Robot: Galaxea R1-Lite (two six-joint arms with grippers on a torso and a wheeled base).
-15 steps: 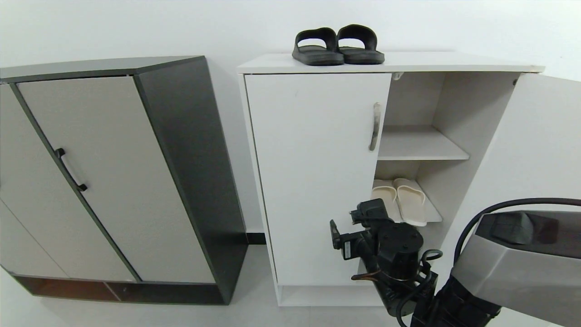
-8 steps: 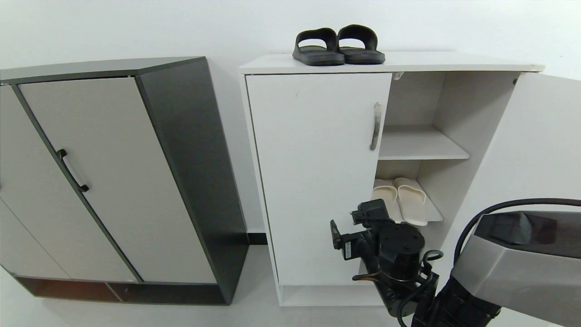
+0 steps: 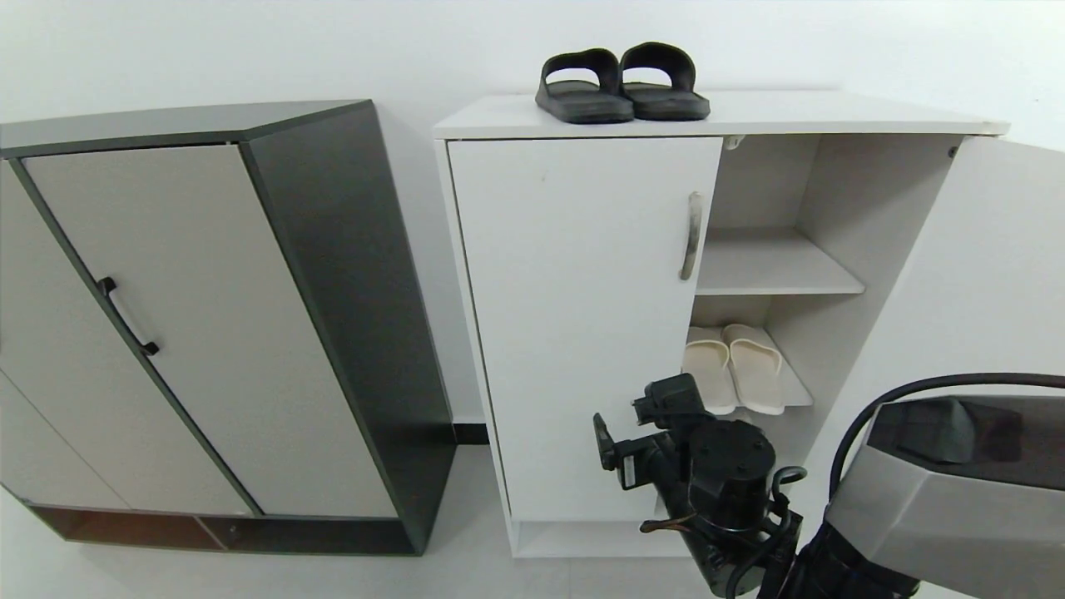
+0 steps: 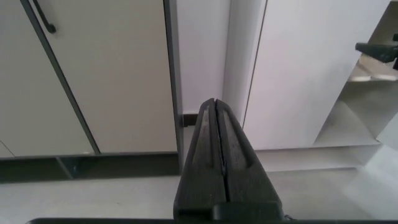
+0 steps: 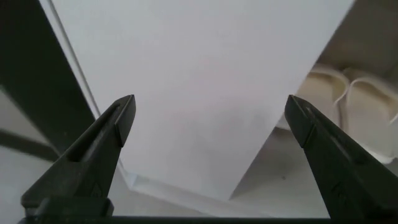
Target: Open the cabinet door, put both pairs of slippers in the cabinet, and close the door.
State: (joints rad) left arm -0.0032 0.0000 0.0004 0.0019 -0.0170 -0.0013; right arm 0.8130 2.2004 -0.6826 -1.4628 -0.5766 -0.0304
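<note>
The right tool (image 3: 636, 420) had its two black fingers wide apart and held nothing (image 5: 208, 118). It hung low in front of the tall white wooden cabinet (image 3: 582, 333), just below the shelf with the pair of cream rubber slippers (image 3: 732, 366). It had backed away a little from that shelf in the last second, and the head view had shifted a bit too. The cream pair lay side by side on the lower shelf, so it looked like that pair was done and the arm was getting free to fetch the other one. The left tool (image 4: 216, 124) had its fingers pressed together, empty, and pointed forward, low near the floor, toward the gap between the two cabinets. The pair of black rubber slippers (image 3: 622, 83) sat on the cabinet's flat white top, still waiting to go inside. The open right door (image 3: 957, 291) stood swung out wide, and the shelf above the cream pair was bare. A big dark grey cabinet with pale doors (image 3: 333, 291) stood just beside the white one. Behind them was a plain white wall, and below was a pale floor (image 3: 466, 574).
</note>
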